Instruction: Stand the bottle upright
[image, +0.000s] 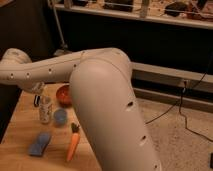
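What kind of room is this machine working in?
Probably a lab or workshop, not a home: a wooden table, speckled floor, loose black cables and a metal rack behind. The gripper hangs over the upright whitish plastic bottle.
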